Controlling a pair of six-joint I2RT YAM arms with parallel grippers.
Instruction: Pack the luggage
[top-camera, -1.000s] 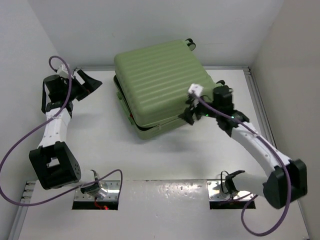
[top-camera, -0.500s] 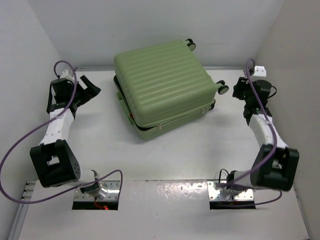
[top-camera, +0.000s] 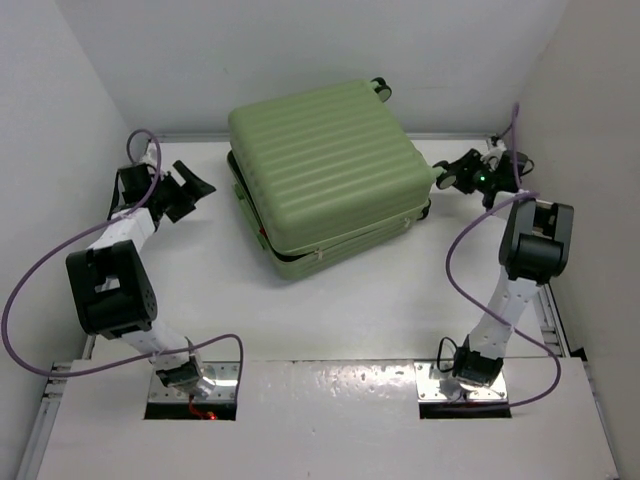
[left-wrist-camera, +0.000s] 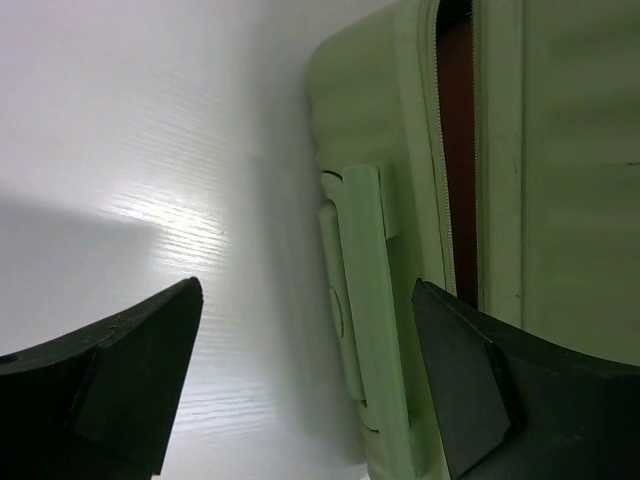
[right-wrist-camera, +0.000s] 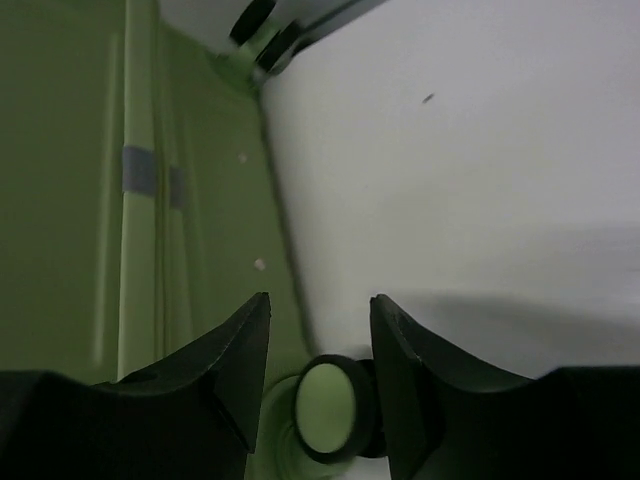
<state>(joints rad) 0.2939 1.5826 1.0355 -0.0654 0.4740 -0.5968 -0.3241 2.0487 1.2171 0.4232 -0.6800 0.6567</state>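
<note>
**A:** From overhead, the luggage (top-camera: 325, 165) lies flat on the table (top-camera: 380, 300) up toward twelve o'clock. Its lid is down, but the seam along its nine o'clock edge gapes.

**B:** And there's an arm on each flank. The left gripper (top-camera: 197, 192) is at the case's nine o'clock, jaws spread wide and holding nothing. Its wrist camera looks straight at the side handle (left-wrist-camera: 360, 320).

**A:** Look beside that handle. The zip gap (left-wrist-camera: 457, 150) is open, and something dark red (left-wrist-camera: 458, 200) shows inside.

**B:** That's my worry. Press the lid or run the zip now and that red stuff could pinch in the teeth and jam.

**A:** Over at three o'clock, the right gripper (top-camera: 447, 177) also has its jaws apart and empty. In its wrist view a wheel (right-wrist-camera: 328, 418) sits just beyond the fingertips.

**B:** Risky spot. Clamp on a wheel and it may roll or slip out. Nudge it and the whole shell could pivot on that slick table.

**A:** And a push from one side alone would likely slide the case rather than shut it.

**B:** So the two arms have to brace it together, I'd say.
</note>
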